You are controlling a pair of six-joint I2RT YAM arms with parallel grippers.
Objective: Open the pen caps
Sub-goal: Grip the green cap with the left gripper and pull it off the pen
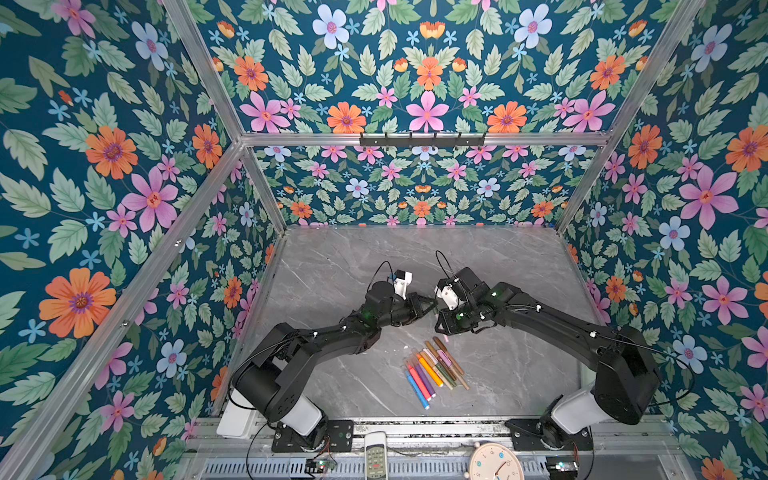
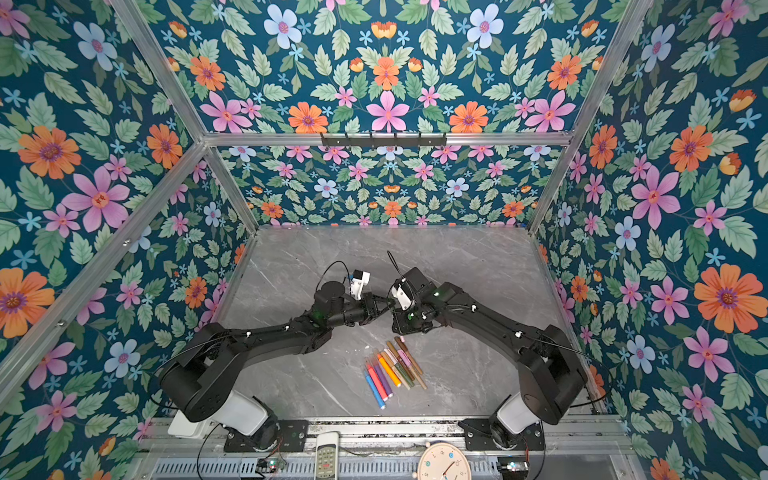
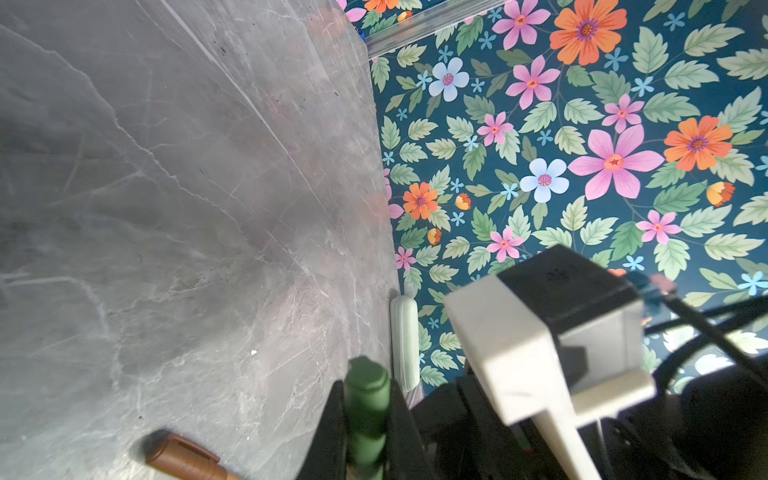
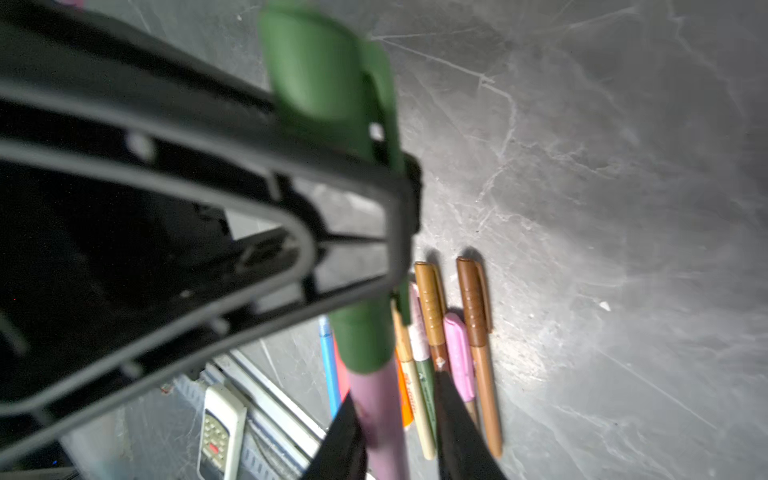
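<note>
Both grippers meet in mid-air over the grey table, with a single pen between them. My left gripper [image 1: 430,306] [image 2: 387,306] [image 3: 368,399] is shut on the pen's green cap [image 3: 368,390] [image 4: 324,70]. My right gripper [image 1: 437,318] [image 2: 395,316] [image 4: 388,401] is closing on the same pen's mauve barrel [image 4: 380,415]. The cap's rim sits against the barrel with no gap showing. The other pens [image 1: 434,368] [image 2: 392,370] lie side by side on the table below the grippers, several of them capped, among them a brown one [image 4: 476,316] [image 3: 183,459].
A remote control [image 1: 376,455] [image 4: 218,432] and a round clock [image 1: 496,463] lie on the front rail. Floral walls close in the table [image 1: 519,270] at the back and on both sides. The right arm's white camera mount [image 3: 519,353] is close to my left wrist.
</note>
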